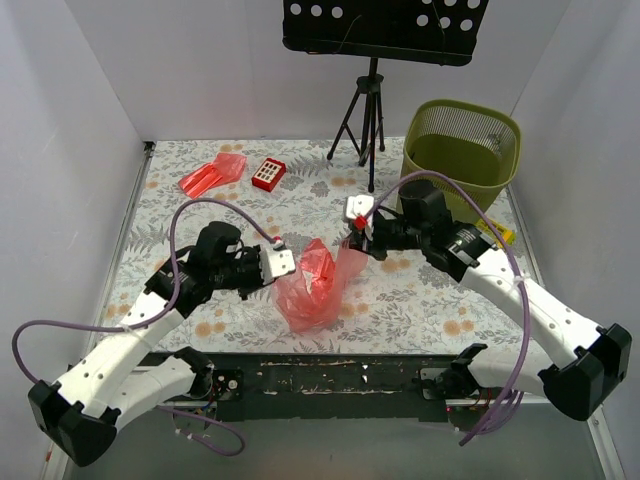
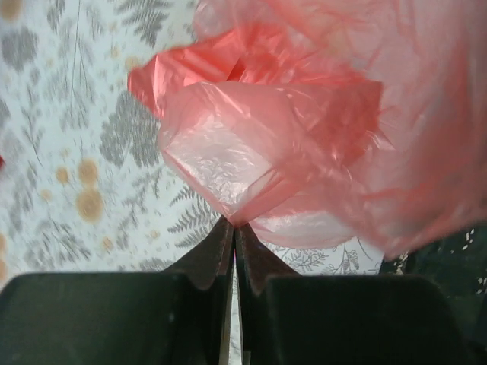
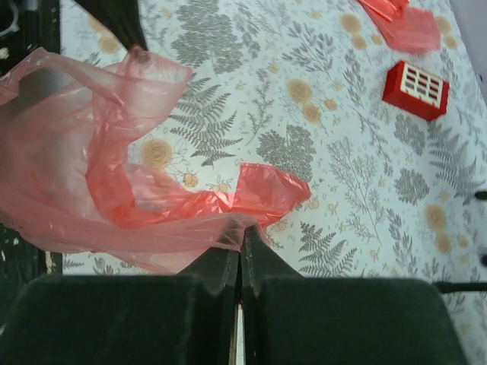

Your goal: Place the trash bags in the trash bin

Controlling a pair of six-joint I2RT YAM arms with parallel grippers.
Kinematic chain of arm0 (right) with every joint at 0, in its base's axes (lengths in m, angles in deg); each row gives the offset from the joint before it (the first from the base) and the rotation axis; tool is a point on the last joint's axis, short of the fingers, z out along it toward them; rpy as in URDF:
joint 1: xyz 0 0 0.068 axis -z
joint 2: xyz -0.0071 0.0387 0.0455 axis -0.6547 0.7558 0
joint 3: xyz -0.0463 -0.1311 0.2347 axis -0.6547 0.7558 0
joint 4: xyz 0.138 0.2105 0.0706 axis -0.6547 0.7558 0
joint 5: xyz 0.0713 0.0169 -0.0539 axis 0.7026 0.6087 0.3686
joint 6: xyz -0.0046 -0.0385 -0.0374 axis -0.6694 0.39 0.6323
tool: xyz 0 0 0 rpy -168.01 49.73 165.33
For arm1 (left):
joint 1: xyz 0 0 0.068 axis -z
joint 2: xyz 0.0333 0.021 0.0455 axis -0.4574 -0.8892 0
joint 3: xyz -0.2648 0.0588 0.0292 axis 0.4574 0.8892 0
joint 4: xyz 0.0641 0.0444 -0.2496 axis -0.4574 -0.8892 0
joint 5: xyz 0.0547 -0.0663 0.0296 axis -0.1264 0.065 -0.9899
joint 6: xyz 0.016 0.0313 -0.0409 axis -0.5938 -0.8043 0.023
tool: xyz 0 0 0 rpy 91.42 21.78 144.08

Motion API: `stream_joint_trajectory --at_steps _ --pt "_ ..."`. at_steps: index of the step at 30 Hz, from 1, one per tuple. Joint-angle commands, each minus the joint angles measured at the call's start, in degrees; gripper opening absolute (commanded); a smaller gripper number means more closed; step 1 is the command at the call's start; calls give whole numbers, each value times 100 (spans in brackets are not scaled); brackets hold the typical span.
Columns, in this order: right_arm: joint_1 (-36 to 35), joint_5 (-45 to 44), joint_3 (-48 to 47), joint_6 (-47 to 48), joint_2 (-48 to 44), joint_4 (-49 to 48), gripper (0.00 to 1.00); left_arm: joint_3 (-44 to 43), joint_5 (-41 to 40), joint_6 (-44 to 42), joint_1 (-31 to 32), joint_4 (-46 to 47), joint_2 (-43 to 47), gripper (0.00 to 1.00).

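A wrinkly translucent red trash bag (image 1: 312, 283) hangs stretched between both grippers above the table's front middle. My left gripper (image 1: 284, 262) is shut on its left edge; in the left wrist view the film (image 2: 304, 144) bunches right at the closed fingertips (image 2: 233, 223). My right gripper (image 1: 357, 243) is shut on its right edge, with the film (image 3: 114, 190) draped over the tips (image 3: 242, 230). A second red trash bag (image 1: 212, 175) lies flat at the back left, also seen as a red patch (image 3: 403, 23). The olive-green trash bin (image 1: 462, 158) stands at the back right, upright.
A small red box with white buttons (image 1: 268, 174) lies right of the flat bag, and shows in the right wrist view (image 3: 415, 90). A black tripod (image 1: 365, 115) with a music stand is at the back centre. A yellow item (image 1: 497, 233) lies near the bin's foot.
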Motion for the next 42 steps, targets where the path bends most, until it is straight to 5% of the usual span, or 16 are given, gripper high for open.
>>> stream_joint_trajectory --at_steps 1,9,15,19,21,25,28,31,33,36,37,38,39,40,41,42 --pt "184 -870 -489 -1890 426 -502 1 -344 -1307 2264 -55 55 -102 0" --pt "351 -2902 -2028 -2701 1883 -1076 1 428 -4479 2344 -423 -604 153 0" --pt "342 -2165 -3738 -2683 4149 -180 1 89 -3743 2976 -1136 -509 -372 0" --pt "333 -2058 -7749 -2771 6021 586 1 -1665 -3163 3265 -1803 -500 -1435 0" --pt "325 -2120 -8716 -2570 6412 -242 1 -2878 -3285 3582 -2111 -290 -1858 0" --pt "255 -2646 -6803 -1790 5236 -5037 1 -5506 -4056 3593 -2367 649 -2658 0" --pt "150 -2404 -9362 -1035 6251 -5826 1 -6792 -4349 3224 -2358 2210 -2941 0" --pt "-211 -1570 -7364 179 4750 -7433 1 -6656 -3071 2732 -2350 3908 -2704 0" --pt "-456 -1373 -6200 583 4217 -7684 1 -6070 -2218 2617 -2350 4595 -2441 0" --pt "-598 -1724 -3702 1252 3322 -8036 1 -3459 -123 2189 -2341 4662 -1398 0" --pt "-546 -1673 -2263 1576 2962 -7470 1 -2411 1071 1298 -2306 4112 -924 0" --pt "-450 -1263 -970 2162 2593 -6299 1 -1392 2040 -929 -2149 1539 -571 0" --pt "-440 -902 -296 3238 2363 -3929 1 -624 1745 -4154 -1852 -662 -237 0" --pt "-423 -542 268 4197 2065 -1843 1 340 1054 -5891 -1622 -1719 175 0" --pt "-318 -103 813 5042 1600 -369 1 1055 995 -5613 -1550 -1625 684 0" --pt "-308 32 1567 5268 1039 -24 1 1445 1090 -5140 -1550 -1311 1324 0"
